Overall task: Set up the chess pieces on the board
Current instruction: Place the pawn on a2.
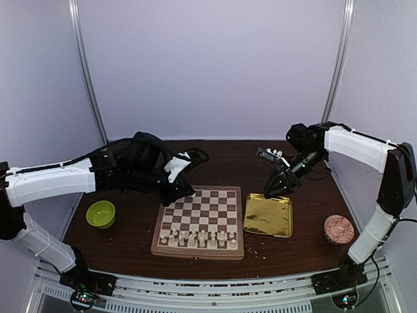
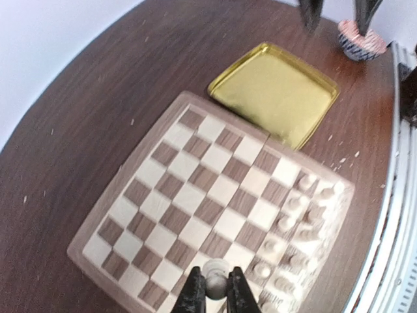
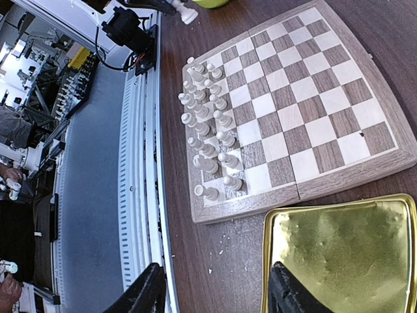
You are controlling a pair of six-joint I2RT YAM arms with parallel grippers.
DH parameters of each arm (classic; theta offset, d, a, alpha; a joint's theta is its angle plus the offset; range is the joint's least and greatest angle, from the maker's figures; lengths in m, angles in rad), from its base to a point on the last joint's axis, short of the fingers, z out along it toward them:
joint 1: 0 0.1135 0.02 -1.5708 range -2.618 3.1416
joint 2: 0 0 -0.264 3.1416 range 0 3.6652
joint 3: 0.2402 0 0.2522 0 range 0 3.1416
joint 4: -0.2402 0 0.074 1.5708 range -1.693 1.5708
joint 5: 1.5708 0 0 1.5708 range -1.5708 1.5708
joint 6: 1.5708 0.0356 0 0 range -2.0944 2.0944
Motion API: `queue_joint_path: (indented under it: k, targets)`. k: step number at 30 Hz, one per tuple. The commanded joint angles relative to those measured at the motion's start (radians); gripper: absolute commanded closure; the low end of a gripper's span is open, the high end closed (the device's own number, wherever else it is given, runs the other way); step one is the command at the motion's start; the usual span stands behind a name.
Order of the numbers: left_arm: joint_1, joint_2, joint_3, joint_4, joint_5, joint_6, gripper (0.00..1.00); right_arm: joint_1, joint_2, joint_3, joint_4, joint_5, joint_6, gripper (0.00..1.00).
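Chess pieces stood in two rows at the near edge of the board. The left gripper clenched one piece over its far left corner; the right gripper hung released above the edge of the gold tray.

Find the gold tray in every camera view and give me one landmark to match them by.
Top external: the gold tray lies right of centre, just right of the board.
Left wrist: the gold tray is at the upper right, beyond the board.
Right wrist: the gold tray is at the bottom right, below the board.
Shared landmark: the board, beside the tray in all three.
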Motion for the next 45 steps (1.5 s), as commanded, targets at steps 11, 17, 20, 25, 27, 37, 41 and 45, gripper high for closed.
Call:
queue_joint_path:
  k: [11, 17, 20, 25, 27, 37, 41, 45]
  targets:
    - [0.019, -0.094, -0.229, -0.199, -0.231, -0.263, 0.94, -0.008, 0.020, 0.011, -0.033, 0.010, -0.024, 0.48]
    - [0.019, -0.054, -0.261, -0.151, -0.198, -0.268, 0.93, -0.007, 0.020, 0.014, -0.049, 0.008, -0.041, 0.48]
    - [0.019, -0.031, -0.258, -0.130, -0.190, -0.262, 0.93, -0.007, 0.019, 0.012, -0.051, 0.009, -0.043, 0.48]
    - [0.019, 0.019, -0.258, -0.095, -0.166, -0.255, 0.93, -0.007, 0.020, 0.012, -0.052, 0.013, -0.047, 0.49]
    - [0.019, 0.037, -0.259, -0.085, -0.160, -0.255, 0.93, -0.008, 0.021, 0.012, -0.055, 0.016, -0.051, 0.49]
    - [0.018, 0.048, -0.289, -0.075, -0.134, -0.263, 0.93, -0.007, 0.028, 0.012, -0.064, 0.018, -0.063, 0.49]
    - [0.018, 0.029, -0.308, -0.070, -0.129, -0.276, 0.93, -0.007, 0.031, 0.014, -0.068, 0.017, -0.066, 0.49]
    - [0.018, 0.039, -0.311, -0.059, -0.130, -0.279, 0.92, -0.008, 0.038, 0.018, -0.078, 0.015, -0.066, 0.49]
